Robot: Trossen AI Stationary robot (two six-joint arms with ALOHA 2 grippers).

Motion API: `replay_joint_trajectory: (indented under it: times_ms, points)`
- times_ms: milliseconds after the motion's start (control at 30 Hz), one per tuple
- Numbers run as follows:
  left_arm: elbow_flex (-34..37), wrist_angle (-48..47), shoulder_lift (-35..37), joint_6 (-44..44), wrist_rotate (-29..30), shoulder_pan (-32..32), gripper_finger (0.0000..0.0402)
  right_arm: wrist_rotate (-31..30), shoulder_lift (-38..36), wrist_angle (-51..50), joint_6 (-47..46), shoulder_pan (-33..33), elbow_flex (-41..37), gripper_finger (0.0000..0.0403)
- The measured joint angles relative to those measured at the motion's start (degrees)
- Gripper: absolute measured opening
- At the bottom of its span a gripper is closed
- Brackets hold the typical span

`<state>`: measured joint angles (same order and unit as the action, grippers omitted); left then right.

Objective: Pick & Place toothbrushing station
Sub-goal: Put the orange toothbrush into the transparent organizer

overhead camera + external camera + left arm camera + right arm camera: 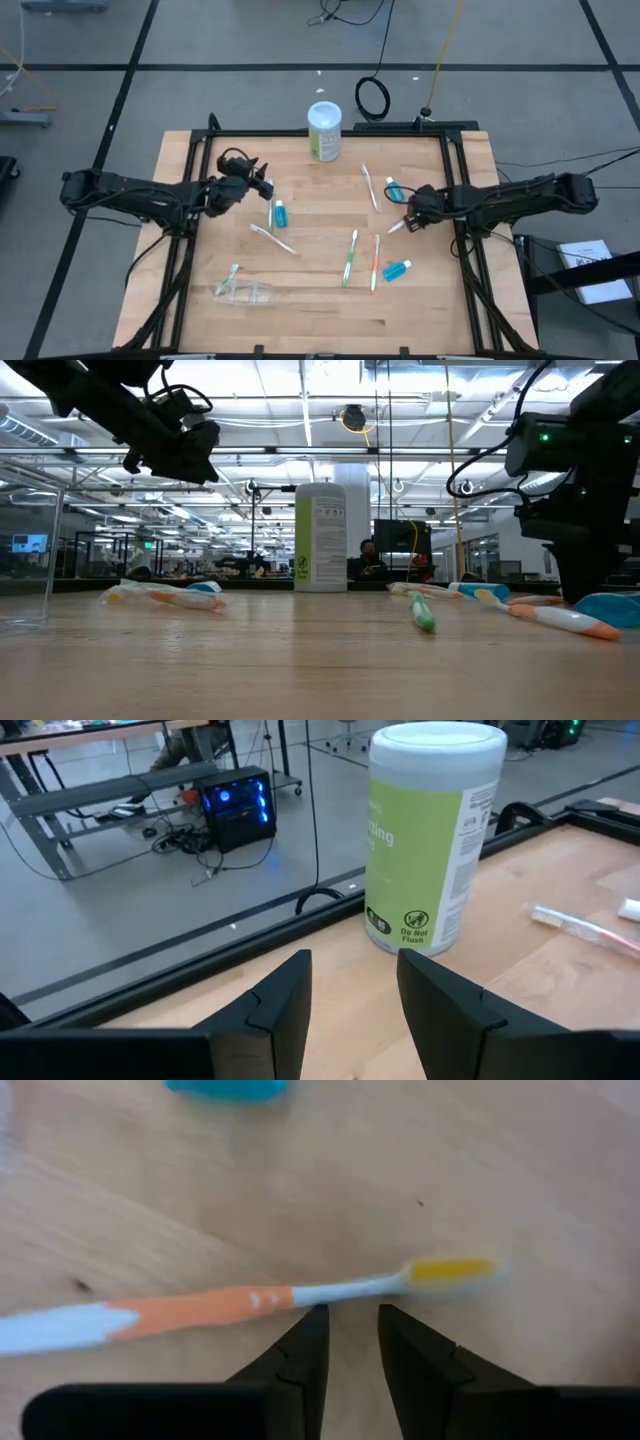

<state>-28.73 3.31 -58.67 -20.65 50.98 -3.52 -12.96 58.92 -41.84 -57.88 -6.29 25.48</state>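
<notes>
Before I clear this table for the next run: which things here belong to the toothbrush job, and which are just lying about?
Belongs to the job:
- orange toothbrush, just ahead of the right gripper
- green toothbrush
- white toothbrushes
- teal tubes
- clear box-shaped holder, upright

Just lying about:
- white-and-green canister
- cable loop on the floor beyond the table

White-and-green canister (320, 537) upright at the middle of the table's back edge; green toothbrush (421, 610) in front, orange toothbrush (560, 618) at right.
</notes>
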Motion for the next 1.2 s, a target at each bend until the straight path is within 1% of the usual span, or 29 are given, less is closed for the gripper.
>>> replay_joint_trajectory:
  times_ms: [100,167,267,333,400,533,600,700,767,1000,1200]
  points:
    - [0.0,0.0,0.0,-0.62,-0.02,-0.26,0.0157,-1.29,-0.19,5.02,3.22,-1.27,-1.91,0.0081]
    - [0.0,0.02,0.0,-0.75,-0.02,-0.32,0.0157,-3.58,-0.05,9.78,5.28,-2.06,-2.8,0.0081]
    - [0.0,0.5,0.0,-0.21,-0.05,-0.32,0.0157,-6.79,-0.05,13.26,7.73,-2.99,-4.01,0.0081]
    - [0.0,1.12,0.0,-0.16,-0.1,-0.38,0.0157,-9.67,0.04,17.52,9.86,-3.72,-5.1,0.0082]
    - [0.0,1.36,0.02,-0.14,-0.11,-0.38,0.0157,-10.18,-0.02,22.94,12.44,-4.48,-6.69,0.0082]
    - [0.0,1.36,0.01,-0.01,-0.17,-0.59,0.0157,-9.36,0.04,37.34,16.54,-6.56,-10.62,0.0082]
    - [0.0,1.33,0.0,0.01,-0.15,-0.76,0.0157,-7.24,0.06,41.46,17.74,-7.7,-12.05,0.0082]
    - [0.0,1.33,0.01,-0.01,-0.96,-0.98,0.0157,-3.62,-0.02,41.94,19.31,-9.28,-12.52,0.0087]
    - [0.0,1.36,0.01,-0.03,-1.93,-1.1,0.0157,-1.79,-0.1,42.15,20.36,-9.9,-12.57,0.0098]
    - [0.0,1.42,0.0,-0.07,-2.17,-1.3,0.0157,-0.08,-0.42,43.73,22.57,-10.62,-12.64,0.0152]
    - [0.0,1.44,0.01,-0.21,-2.63,-1.3,0.0157,1.0,-0.42,43.99,19.99,-10.64,-12.64,0.0183]
